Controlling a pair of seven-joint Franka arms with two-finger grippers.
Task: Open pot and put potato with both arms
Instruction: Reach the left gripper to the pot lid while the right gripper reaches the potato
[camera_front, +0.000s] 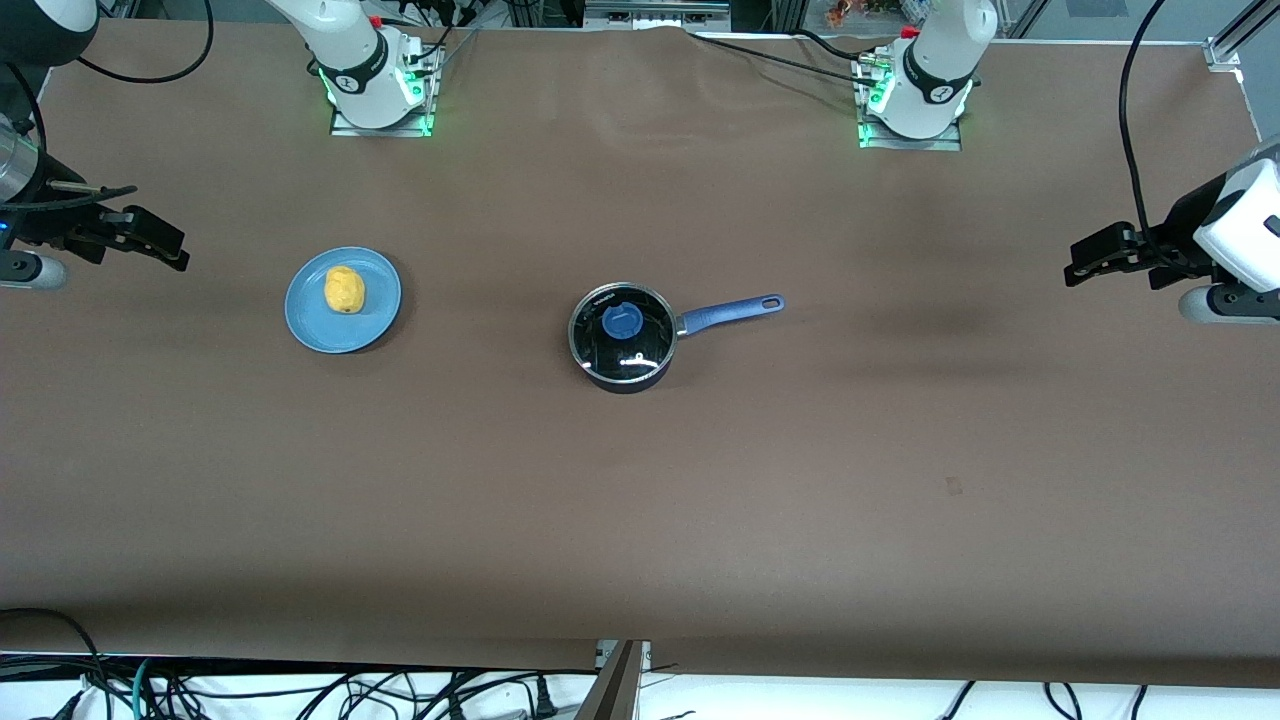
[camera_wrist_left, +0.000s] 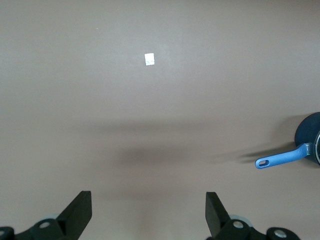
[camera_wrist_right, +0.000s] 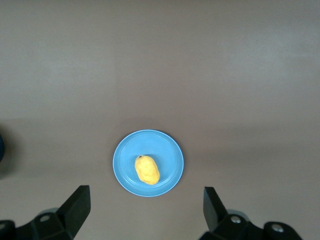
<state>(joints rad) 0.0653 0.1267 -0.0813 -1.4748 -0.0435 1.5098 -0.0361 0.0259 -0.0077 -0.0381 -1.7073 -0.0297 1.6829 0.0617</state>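
The pot (camera_front: 622, 338) stands mid-table with its glass lid and blue knob (camera_front: 622, 322) on. Its long blue handle (camera_front: 730, 311) points toward the left arm's end; the handle also shows in the left wrist view (camera_wrist_left: 280, 158). The yellow potato (camera_front: 344, 289) lies on a light-blue plate (camera_front: 310, 325) toward the right arm's end, and also shows in the right wrist view (camera_wrist_right: 146, 169). My left gripper (camera_front: 1085, 262) is open and empty, up over the table's left-arm end (camera_wrist_left: 148, 212). My right gripper (camera_front: 165, 245) is open and empty, up over the right-arm end (camera_wrist_right: 146, 210).
A small white tag (camera_wrist_left: 149, 59) lies on the brown cloth near the left arm's end. The arm bases (camera_front: 375, 75) (camera_front: 925, 80) stand along the table's edge farthest from the front camera. Cables hang below the table's edge nearest that camera.
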